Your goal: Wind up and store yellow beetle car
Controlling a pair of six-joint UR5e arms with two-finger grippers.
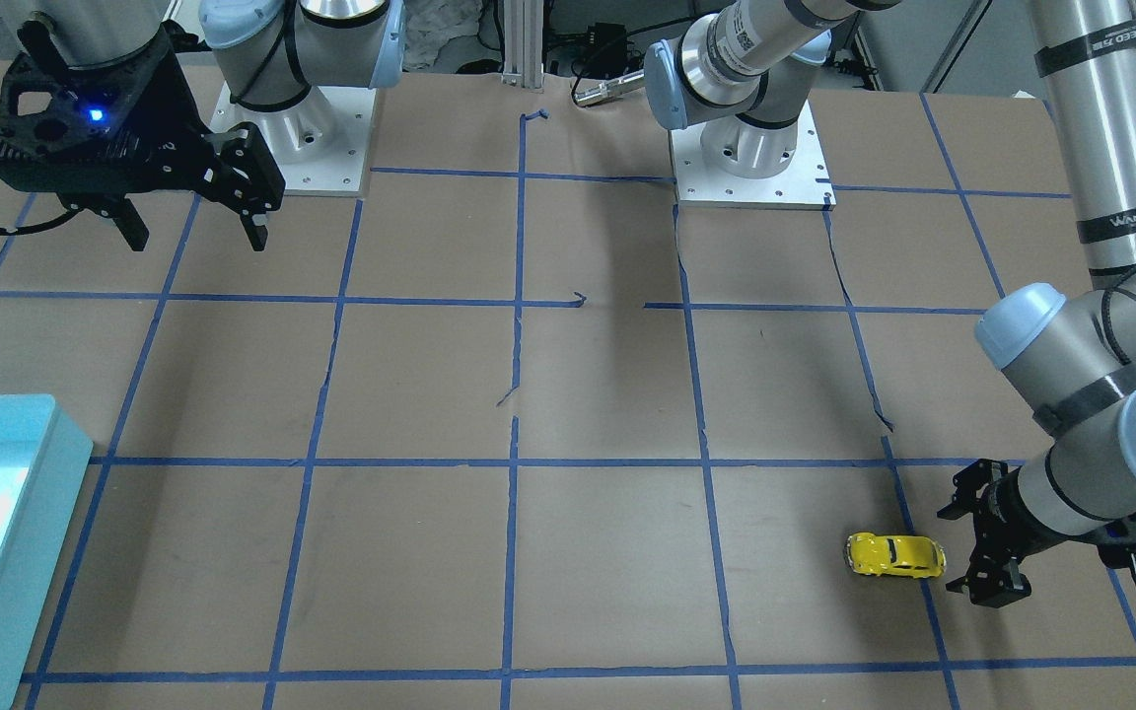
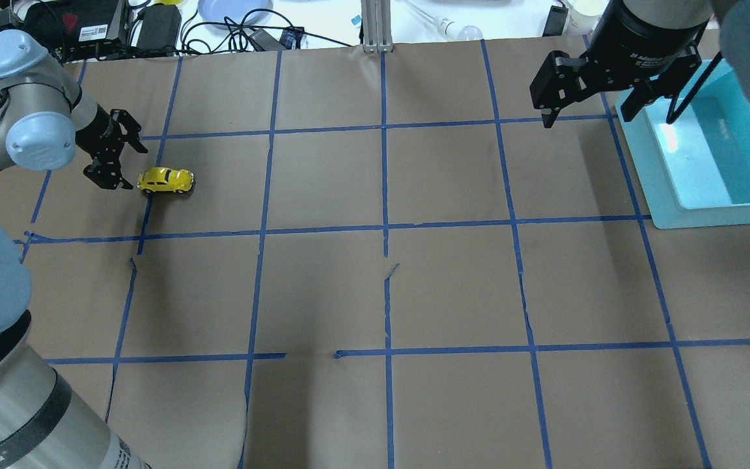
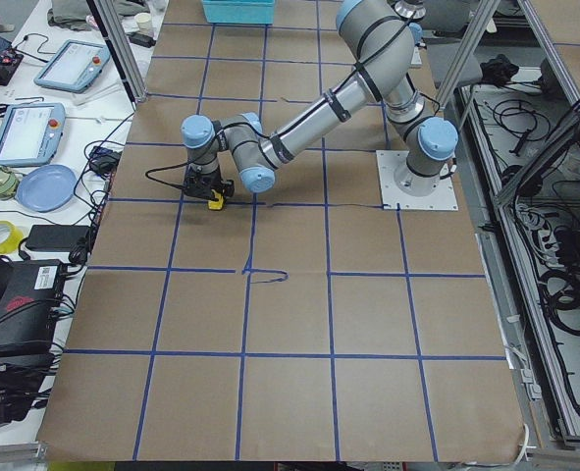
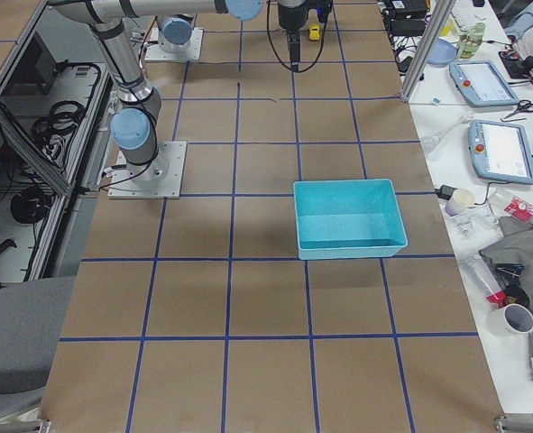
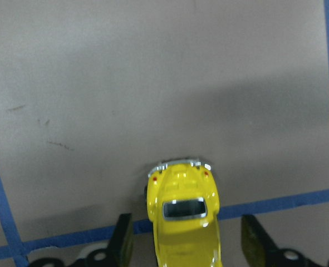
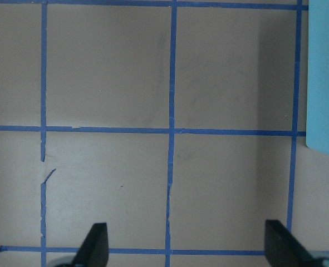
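Observation:
The yellow beetle car (image 2: 166, 180) stands on its wheels on the brown table at the far left in the top view, at the right in the front view (image 1: 895, 555) and at the bottom centre in the left wrist view (image 5: 184, 216). My left gripper (image 2: 122, 151) is open, low at the table, just left of the car; in the left wrist view its fingers (image 5: 121, 239) flank the car's near end with gaps on both sides. My right gripper (image 2: 609, 107) is open and empty, high above the table beside the teal bin (image 2: 671, 202).
The teal bin (image 1: 40, 463) stands at the table's far right side, open and hollow. Blue tape lines (image 2: 385, 228) grid the brown paper. Cables, tablets and a blue plate lie past the far edge (image 2: 225, 13).

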